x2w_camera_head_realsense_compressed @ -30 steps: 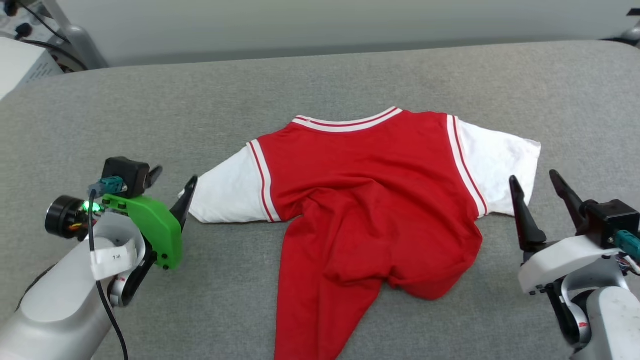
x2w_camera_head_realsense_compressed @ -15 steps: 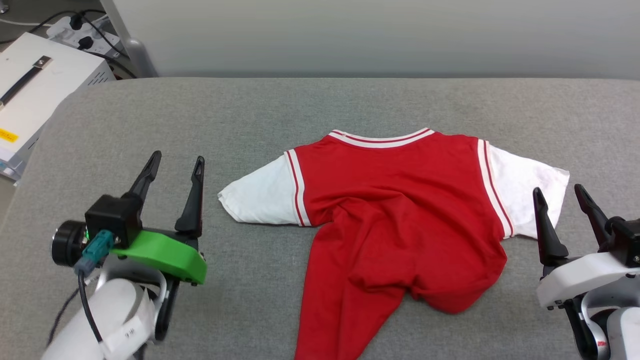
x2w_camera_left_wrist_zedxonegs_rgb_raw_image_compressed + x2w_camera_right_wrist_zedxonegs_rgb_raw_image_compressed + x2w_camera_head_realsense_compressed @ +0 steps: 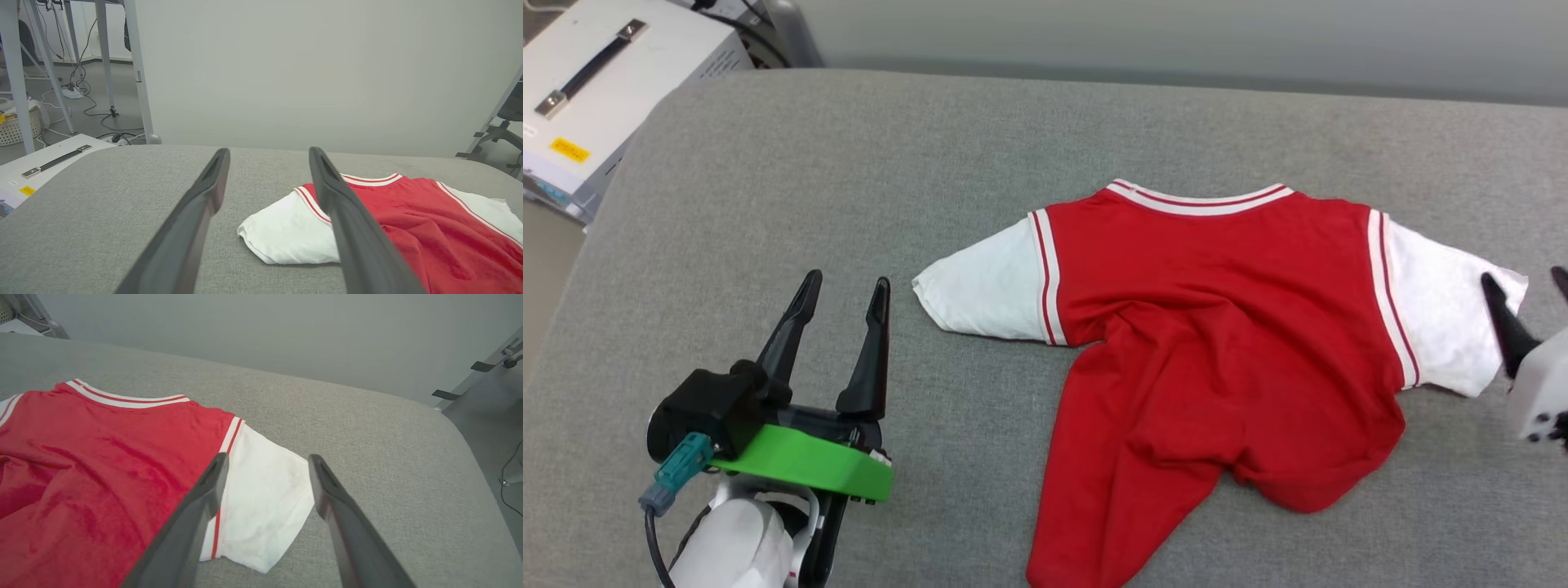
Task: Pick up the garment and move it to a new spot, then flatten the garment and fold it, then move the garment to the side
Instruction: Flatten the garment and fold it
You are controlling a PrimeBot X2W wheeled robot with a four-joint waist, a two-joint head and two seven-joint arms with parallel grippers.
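1. Head view: The garment (image 3: 1217, 327), a red jersey-style shirt with white sleeves and striped trim, lies on the grey surface (image 3: 849, 163) right of centre. A plain red side faces up, the collar points to 12 o'clock, and the bunched lower body trails toward 6 o'clock. The left hand (image 3: 847, 282) sits at 8 o'clock with its fingers spread wide and holding nothing, clear of the nearest sleeve, which lies at its 2 o'clock. The right hand (image 3: 1523, 278) enters at the 3 o'clock edge with its fingers apart and empty, one dark finger in front of the other sleeve's end. A white case (image 3: 613, 73) stands beside the surface at 10 o'clock.
2. Left wrist view: The left hand (image 3: 269, 152) is wide open, with grey surface (image 3: 102, 204) and a white sleeve between its fingers. The garment (image 3: 408, 212) lies at 4 o'clock, and one finger crosses in front of its sleeve seam. The white case (image 3: 41, 163) shows at 9 o'clock.
3. Right wrist view: The right hand (image 3: 268, 457) is spread wide and grips nothing, with a white sleeve of the garment (image 3: 102, 457) showing between its fingers. The red body runs toward 9 o'clock and the collar lies at 10 o'clock. The tips do not touch the cloth.
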